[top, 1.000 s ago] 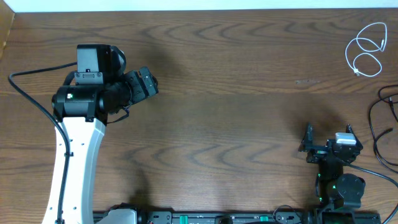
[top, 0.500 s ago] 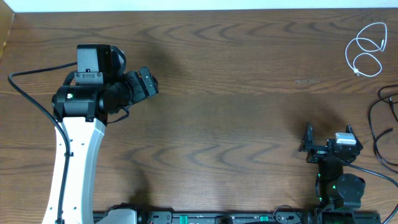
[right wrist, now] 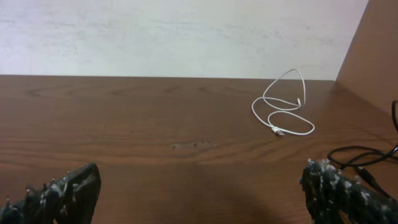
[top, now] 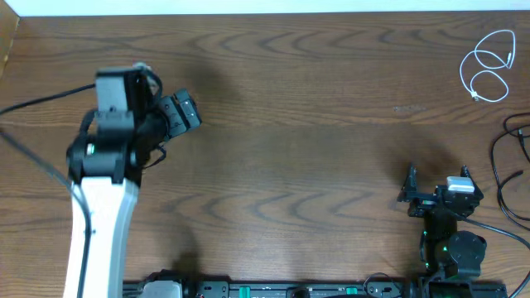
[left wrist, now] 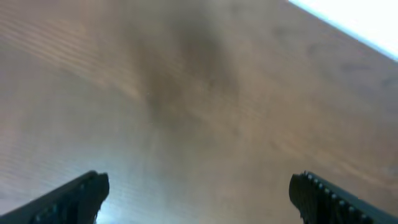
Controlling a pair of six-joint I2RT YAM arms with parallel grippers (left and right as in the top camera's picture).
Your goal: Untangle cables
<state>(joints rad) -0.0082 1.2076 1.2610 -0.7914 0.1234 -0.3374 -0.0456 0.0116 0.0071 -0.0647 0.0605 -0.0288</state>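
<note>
The white cable [top: 489, 64] lies in small loops at the far right back of the table, apart from the black one; it also shows in the right wrist view [right wrist: 283, 112]. The thin black cable [top: 502, 170] loops at the right edge, partly cut off by the frame, and its far part shows in the right wrist view [right wrist: 364, 157]. My right gripper [top: 437, 180] is open and empty near the front right, well above the table [right wrist: 205, 193]. My left gripper [top: 184, 114] is open and empty over bare wood at the left [left wrist: 199, 193], far from both cables.
The wooden table [top: 298, 124] spans the view, with a pale wall behind it [right wrist: 186, 31] and a wooden side panel at the right [right wrist: 373, 56]. The left wrist view is blurred.
My left arm has swung a little to the left and back, and its gripper has shifted with it. The right arm and both cables have not moved.
</note>
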